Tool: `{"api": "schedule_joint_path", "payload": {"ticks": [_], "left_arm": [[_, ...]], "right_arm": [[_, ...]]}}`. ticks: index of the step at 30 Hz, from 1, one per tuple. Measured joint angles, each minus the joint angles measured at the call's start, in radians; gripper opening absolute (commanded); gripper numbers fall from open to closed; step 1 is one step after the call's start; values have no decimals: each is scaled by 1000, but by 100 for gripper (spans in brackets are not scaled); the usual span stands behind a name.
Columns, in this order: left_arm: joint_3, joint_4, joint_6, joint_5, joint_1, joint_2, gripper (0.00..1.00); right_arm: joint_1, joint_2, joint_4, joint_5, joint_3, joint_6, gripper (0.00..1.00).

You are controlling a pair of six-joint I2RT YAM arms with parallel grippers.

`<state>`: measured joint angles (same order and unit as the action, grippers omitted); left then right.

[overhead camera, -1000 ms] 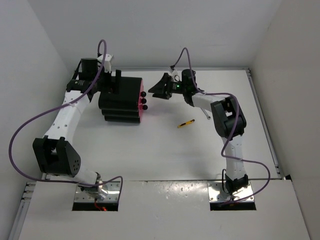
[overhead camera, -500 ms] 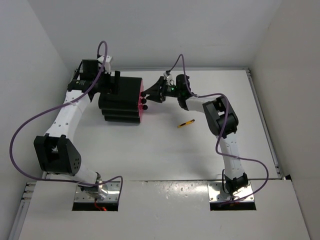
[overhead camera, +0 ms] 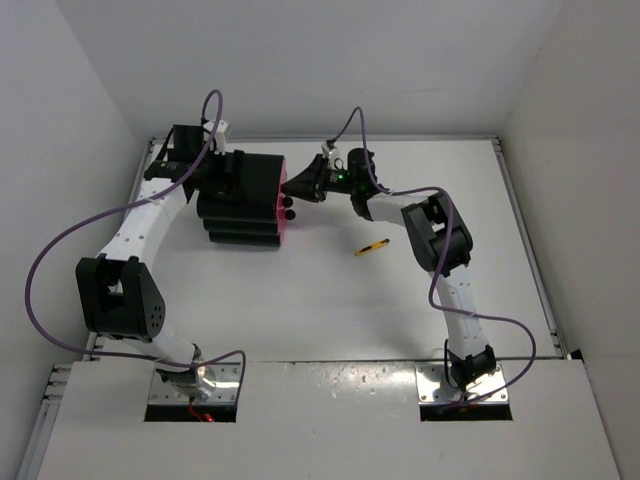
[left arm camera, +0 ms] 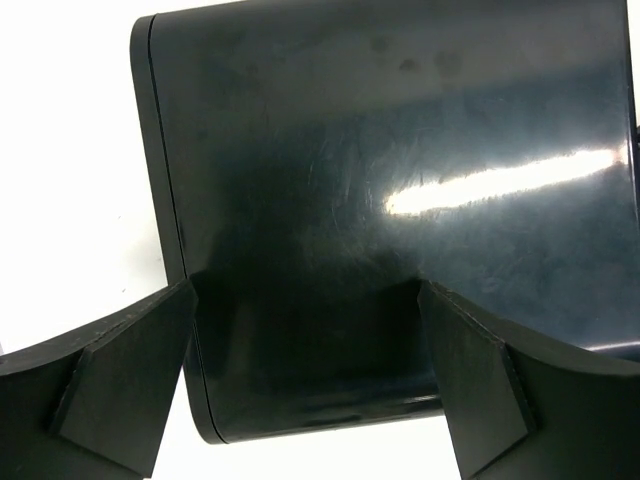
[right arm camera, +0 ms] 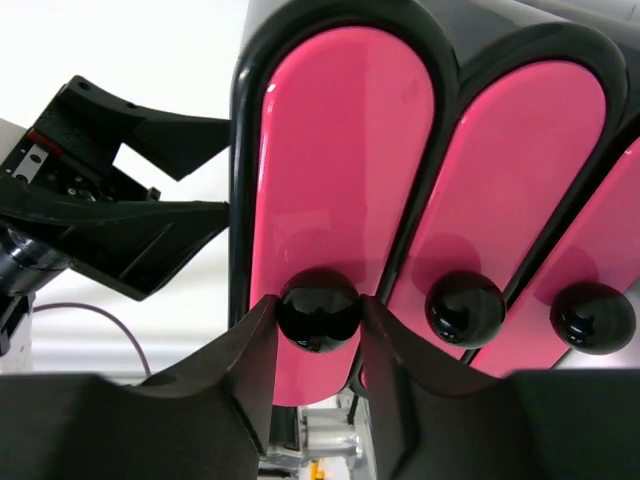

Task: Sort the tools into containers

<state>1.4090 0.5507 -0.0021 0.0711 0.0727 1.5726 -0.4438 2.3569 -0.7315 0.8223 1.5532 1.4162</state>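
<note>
The black cabinet [overhead camera: 240,200] with three magenta-pink drawers lies at the back left. My right gripper [overhead camera: 296,186] is shut on the round black knob [right arm camera: 319,308] of the first pink drawer [right arm camera: 340,160]; two more knobs [right arm camera: 465,309] show beside it. My left gripper [overhead camera: 228,172] is open, its fingers [left arm camera: 120,380] over the cabinet's glossy black top [left arm camera: 400,200]. A slim yellow-and-black tool [overhead camera: 372,246] lies on the table right of the cabinet. The other tools are out of view.
White walls close in on the left, back and right. My left arm's gripper [right arm camera: 110,210] shows left of the cabinet in the right wrist view. A metal rail [overhead camera: 525,230] runs along the table's right edge.
My right gripper has moved slightly left at the cabinet front and closed on the top knob. My left gripper has moved down toward the cabinet's top.
</note>
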Motion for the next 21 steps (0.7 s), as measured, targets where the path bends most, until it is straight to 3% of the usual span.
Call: {"api": "schedule_joint_path", "payload": {"ticks": [8, 21], "left_arm": [[-5, -11, 0, 2, 0, 0, 100], [-8, -20, -3, 2, -8, 0, 100]], "right_arm": [[14, 6, -73, 2, -42, 16, 17], [149, -79, -211, 90, -254, 48, 14]]}}
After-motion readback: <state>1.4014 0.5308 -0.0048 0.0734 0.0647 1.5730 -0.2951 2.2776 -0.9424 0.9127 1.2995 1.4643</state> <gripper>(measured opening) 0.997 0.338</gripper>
